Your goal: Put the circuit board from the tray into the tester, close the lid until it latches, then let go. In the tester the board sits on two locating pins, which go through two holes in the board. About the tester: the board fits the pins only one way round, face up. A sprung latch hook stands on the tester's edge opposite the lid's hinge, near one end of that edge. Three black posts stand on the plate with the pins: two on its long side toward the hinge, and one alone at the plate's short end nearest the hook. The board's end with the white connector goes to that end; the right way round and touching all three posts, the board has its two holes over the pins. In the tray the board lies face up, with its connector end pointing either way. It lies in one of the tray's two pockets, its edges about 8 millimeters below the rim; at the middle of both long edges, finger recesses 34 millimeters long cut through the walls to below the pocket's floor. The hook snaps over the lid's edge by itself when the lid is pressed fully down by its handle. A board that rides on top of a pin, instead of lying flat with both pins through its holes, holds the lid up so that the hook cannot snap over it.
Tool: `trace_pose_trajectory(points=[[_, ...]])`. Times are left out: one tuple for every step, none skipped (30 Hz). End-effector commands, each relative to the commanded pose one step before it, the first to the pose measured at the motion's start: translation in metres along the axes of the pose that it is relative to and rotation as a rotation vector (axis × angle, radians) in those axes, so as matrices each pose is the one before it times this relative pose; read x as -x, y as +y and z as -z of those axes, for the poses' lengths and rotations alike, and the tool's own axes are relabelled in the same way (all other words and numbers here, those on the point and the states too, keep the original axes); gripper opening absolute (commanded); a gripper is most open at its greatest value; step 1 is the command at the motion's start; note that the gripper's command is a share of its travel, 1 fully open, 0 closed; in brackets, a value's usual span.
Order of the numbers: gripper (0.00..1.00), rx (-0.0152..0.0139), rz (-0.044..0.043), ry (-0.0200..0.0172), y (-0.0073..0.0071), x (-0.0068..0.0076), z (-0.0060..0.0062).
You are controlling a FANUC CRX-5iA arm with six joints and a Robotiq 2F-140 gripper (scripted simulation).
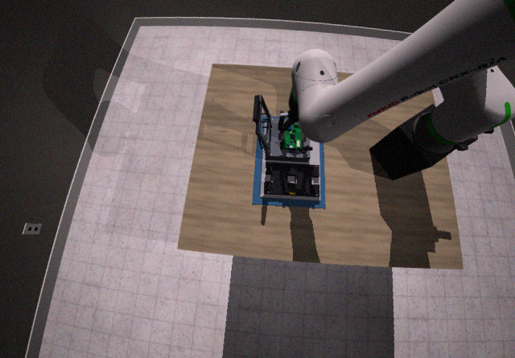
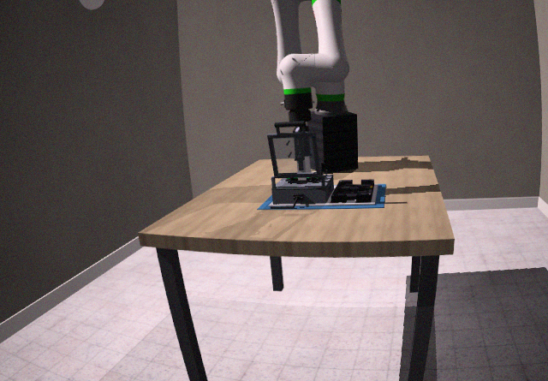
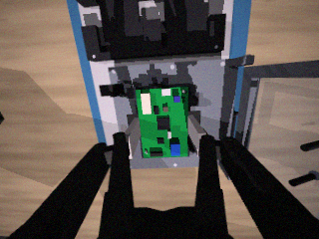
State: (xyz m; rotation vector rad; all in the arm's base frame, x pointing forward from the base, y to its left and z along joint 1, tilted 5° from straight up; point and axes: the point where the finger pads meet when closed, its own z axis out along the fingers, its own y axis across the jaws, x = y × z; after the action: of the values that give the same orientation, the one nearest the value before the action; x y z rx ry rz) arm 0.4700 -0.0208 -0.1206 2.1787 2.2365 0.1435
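The green circuit board [image 1: 294, 136] [image 3: 164, 131] is face up over the plate of the grey tester [image 1: 276, 150] [image 2: 282, 194] [image 3: 209, 75], its white connector at the end toward the tray and on the hook side. My gripper [image 1: 290, 128] [image 2: 302, 171] [image 3: 163, 124] points down, its pads against both long edges near their middle; it looks shut on the board. The board hides the pins, and I cannot tell whether it lies flat on them. The latch hook [image 3: 111, 90] stands opposite the hinge. The lid [image 1: 261, 133] [image 2: 272, 156] [image 3: 284, 69] stands open and upright.
The black tray [image 1: 272, 188] [image 2: 338, 195] [image 3: 155, 55] stands beside the tester, with no board seen in it. Both stand on a blue mat [image 1: 257, 179] [image 2: 378, 205] on the wooden table [image 1: 224, 221]. The raised lid stands close beside my gripper on the hinge side.
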Motion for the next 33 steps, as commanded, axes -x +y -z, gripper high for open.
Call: trace_pose_trajectory(points=[[0.46,0.00032,-0.00003,-0.00014,0.00018,0.00007,-0.00002],[0.46,0.00000,0.00000,0.00000,0.00000,0.00000,-0.00002],[0.46,0.00000,0.00000,0.00000,0.00000,0.00000,0.00000],[0.58,0.00000,0.00000,0.00000,0.00000,0.00000,0.00000],[0.58,0.00000,0.00000,0.00000,0.00000,0.00000,0.00000],[0.58,0.00000,0.00000,0.00000,0.00000,0.00000,0.00000],[0.58,0.00000,0.00000,0.00000,0.00000,0.00000,0.00000],[0.58,0.00000,0.00000,0.00000,0.00000,0.00000,0.00000],[0.58,0.00000,0.00000,0.00000,0.00000,0.00000,0.00000],[0.58,0.00000,0.00000,0.00000,0.00000,0.00000,0.00000],[0.58,0.00000,0.00000,0.00000,0.00000,0.00000,0.00000],[0.58,0.00000,0.00000,0.00000,0.00000,0.00000,0.00000],[0.58,0.00000,0.00000,0.00000,0.00000,0.00000,0.00000],[0.58,0.00000,0.00000,0.00000,0.00000,0.00000,0.00000],[0.58,0.00000,0.00000,0.00000,0.00000,0.00000,0.00000],[0.58,0.00000,0.00000,0.00000,0.00000,0.00000,0.00000],[0.58,0.00000,0.00000,0.00000,0.00000,0.00000,0.00000],[0.58,0.00000,0.00000,0.00000,0.00000,0.00000,0.00000],[0.58,0.00000,0.00000,0.00000,0.00000,0.00000,0.00000],[0.58,0.00000,0.00000,0.00000,0.00000,0.00000,0.00000],[0.58,0.00000,0.00000,0.00000,0.00000,0.00000,0.00000],[0.58,0.00000,0.00000,0.00000,0.00000,0.00000,0.00000],[0.58,0.00000,0.00000,0.00000,0.00000,0.00000,0.00000],[0.58,0.00000,0.00000,0.00000,0.00000,0.00000,0.00000],[0.58,0.00000,0.00000,0.00000,0.00000,0.00000,0.00000],[0.58,0.00000,0.00000,0.00000,0.00000,0.00000,0.00000],[0.58,0.00000,0.00000,0.00000,0.00000,0.00000,0.00000],[0.58,0.00000,0.00000,0.00000,0.00000,0.00000,0.00000],[0.58,0.00000,0.00000,0.00000,0.00000,0.00000,0.00000],[0.58,0.00000,0.00000,0.00000,0.00000,0.00000,0.00000],[0.58,0.00000,0.00000,0.00000,0.00000,0.00000,0.00000],[0.58,0.00000,0.00000,0.00000,0.00000,0.00000,0.00000],[0.58,0.00000,0.00000,0.00000,0.00000,0.00000,0.00000]])
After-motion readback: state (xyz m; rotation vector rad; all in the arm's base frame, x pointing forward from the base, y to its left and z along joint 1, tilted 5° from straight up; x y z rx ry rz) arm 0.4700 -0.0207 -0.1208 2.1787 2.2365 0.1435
